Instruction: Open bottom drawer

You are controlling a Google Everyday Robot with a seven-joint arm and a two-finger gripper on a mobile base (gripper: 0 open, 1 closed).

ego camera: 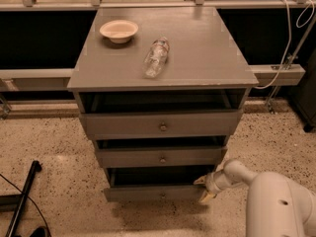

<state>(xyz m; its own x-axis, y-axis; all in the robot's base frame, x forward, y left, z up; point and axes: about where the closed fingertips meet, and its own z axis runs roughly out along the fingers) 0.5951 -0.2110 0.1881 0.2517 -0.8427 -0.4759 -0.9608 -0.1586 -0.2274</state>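
The grey cabinet (163,63) has three drawers. The bottom drawer (158,192) has the slimmest front, with a small brass knob (162,195) at its centre. It stands pulled out a little, with a dark gap above it. My gripper (203,189) is on a white arm at the lower right. It is at the right end of the bottom drawer's front, with one finger (201,180) above the front's top edge and one (206,197) lower down. The fingers are spread apart.
The middle drawer (162,157) and the top drawer (160,124) also stand slightly out. A cream bowl (118,30) and a lying plastic bottle (156,57) rest on the cabinet top. A black pole (22,196) lies on the speckled floor at the left.
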